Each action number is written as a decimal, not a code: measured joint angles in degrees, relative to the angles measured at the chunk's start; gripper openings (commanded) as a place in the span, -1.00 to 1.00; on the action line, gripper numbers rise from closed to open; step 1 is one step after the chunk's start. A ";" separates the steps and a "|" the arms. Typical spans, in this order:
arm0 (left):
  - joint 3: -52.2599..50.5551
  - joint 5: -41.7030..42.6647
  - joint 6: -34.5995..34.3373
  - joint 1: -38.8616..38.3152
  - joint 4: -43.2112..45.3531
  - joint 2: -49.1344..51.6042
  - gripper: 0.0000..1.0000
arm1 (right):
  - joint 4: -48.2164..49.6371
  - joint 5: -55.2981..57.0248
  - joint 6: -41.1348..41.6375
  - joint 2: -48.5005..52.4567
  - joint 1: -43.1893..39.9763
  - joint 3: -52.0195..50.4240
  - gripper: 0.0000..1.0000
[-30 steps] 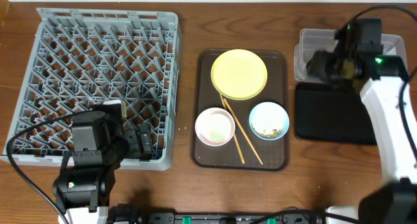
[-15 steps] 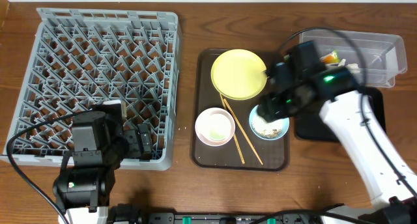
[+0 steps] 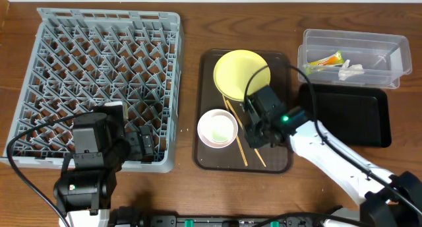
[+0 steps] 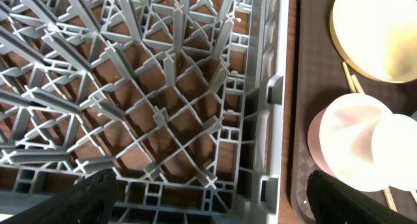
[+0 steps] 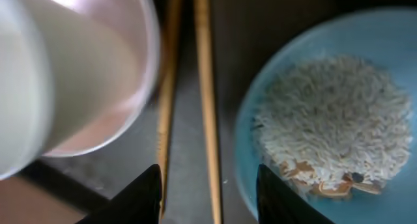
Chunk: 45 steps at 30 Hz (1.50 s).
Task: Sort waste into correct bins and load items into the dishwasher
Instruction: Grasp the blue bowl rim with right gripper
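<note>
My right gripper is open, low over the brown serving tray. Its fingers straddle one of the two wooden chopsticks, beside the light blue bowl that holds rice-like scraps. My arm hides that bowl in the overhead view. The pink bowl has a white cup in it. The yellow plate lies behind it. The clear tub holds the snack wrapper and white paper. My left gripper is open over the front right corner of the grey dish rack.
The black tray lies in front of the clear tub, right of the brown serving tray. The rack's wall stands close beside the serving tray. My right arm stretches from the front right across the table.
My right arm has swung from the clear tub at the back right down to the brown tray, over the chopsticks and blue bowl. The left arm has not moved.
</note>
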 measured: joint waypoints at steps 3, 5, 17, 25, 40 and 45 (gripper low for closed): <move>0.00 0.00 0.02 0.00 0.02 0.00 0.88 | 2.49 1.90 2.14 0.07 0.00 -2.32 -0.26; 0.00 0.00 0.00 0.00 0.02 0.00 0.88 | 3.32 2.69 3.13 0.07 0.02 -2.99 -0.32; 0.00 -0.02 0.02 0.00 -0.50 0.00 0.88 | 8.22 3.76 4.48 0.07 0.11 -7.32 -0.64; 0.00 0.00 0.02 0.00 -0.50 0.00 0.88 | 9.16 4.22 4.42 0.07 0.11 -8.17 -0.74; 0.00 -0.02 0.02 0.00 -0.48 0.00 0.88 | 9.14 5.27 3.34 -0.24 0.13 -7.19 -0.97; 0.00 0.00 0.02 0.00 -0.55 0.00 0.88 | 2.67 5.84 3.48 -0.26 0.11 -2.03 -0.98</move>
